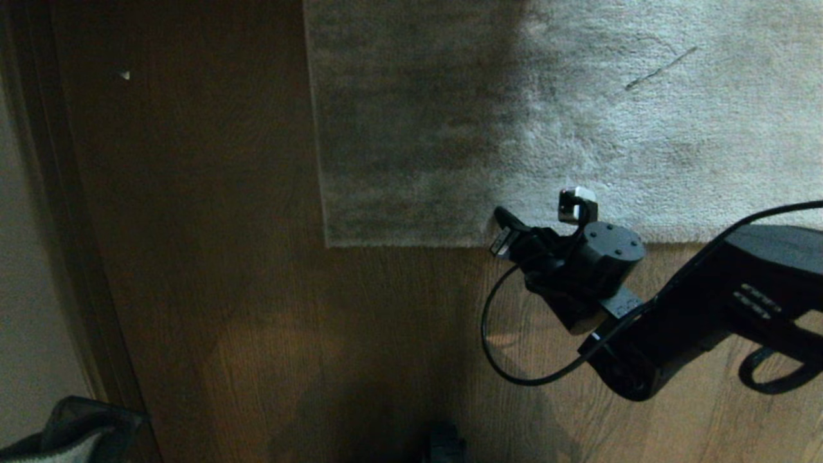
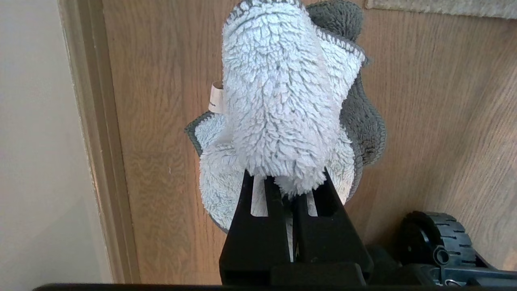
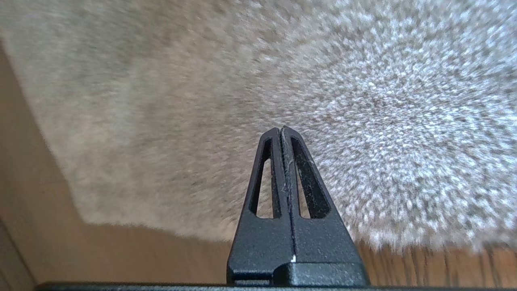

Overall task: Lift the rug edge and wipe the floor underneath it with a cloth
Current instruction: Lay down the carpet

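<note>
At the far left, beside the baseboard (image 2: 101,141), the left claw (image 2: 288,190) is clenched on the cloth (image 2: 278,109), kept clear above the floor (image 1: 257,334), probably ready for wiping. To the right, the rug (image 1: 578,96) lies flat on the planks. The right claw (image 3: 281,131), pinched together and empty, hovers over the rug's near edge, apparently positioned to lift it.

The floor (image 1: 225,289) is brown wood-grain plank. The rug (image 1: 578,116), light grey and plush, lies flat directly on it, one corner showing, well apart from the floor's left edge.
</note>
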Motion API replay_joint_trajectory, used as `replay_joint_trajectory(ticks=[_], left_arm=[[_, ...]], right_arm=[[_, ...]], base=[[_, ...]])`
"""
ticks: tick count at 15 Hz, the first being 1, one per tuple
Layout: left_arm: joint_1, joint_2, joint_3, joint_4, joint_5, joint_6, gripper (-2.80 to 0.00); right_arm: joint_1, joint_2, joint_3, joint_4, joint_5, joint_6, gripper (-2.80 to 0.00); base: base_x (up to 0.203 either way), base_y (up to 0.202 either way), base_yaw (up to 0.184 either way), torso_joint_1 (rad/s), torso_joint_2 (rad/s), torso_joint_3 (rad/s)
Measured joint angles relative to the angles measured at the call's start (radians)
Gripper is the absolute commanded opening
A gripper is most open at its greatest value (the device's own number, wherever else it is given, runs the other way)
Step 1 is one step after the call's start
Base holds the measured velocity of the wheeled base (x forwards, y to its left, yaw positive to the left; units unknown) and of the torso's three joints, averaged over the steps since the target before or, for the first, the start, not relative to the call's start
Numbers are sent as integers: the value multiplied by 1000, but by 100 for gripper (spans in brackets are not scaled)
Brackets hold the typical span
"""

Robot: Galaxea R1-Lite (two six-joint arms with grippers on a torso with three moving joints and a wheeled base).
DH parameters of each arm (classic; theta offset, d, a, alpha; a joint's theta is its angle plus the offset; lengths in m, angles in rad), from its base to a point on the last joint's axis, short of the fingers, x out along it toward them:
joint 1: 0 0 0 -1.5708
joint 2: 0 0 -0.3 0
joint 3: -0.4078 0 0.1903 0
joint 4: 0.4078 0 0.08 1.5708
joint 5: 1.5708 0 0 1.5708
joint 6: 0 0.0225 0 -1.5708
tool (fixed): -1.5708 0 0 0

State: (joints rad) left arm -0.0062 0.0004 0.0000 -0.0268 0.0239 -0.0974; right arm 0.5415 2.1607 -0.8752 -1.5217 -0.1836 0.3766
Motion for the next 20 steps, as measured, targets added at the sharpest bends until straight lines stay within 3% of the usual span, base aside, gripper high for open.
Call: replay_joint_trajectory(ticks=[6,12,15,20], left_arm=[[0,0,0,0,0,0,-280],[0,0,0,0,0,0,-280],[0,0,0,0,0,0,-280],[0,0,0,0,0,0,-280]], right_arm=[[0,83,-89,-8,0,-1,-280],[7,75,-90,2,-1,-12,-280],[11,9,-25,8,0,-11,-280],[-11,-188,215,2,-1,-56,-280]], base=[[0,0,0,0,0,0],[0,0,0,0,0,0],[0,0,0,0,0,0],[0,0,0,0,0,0]])
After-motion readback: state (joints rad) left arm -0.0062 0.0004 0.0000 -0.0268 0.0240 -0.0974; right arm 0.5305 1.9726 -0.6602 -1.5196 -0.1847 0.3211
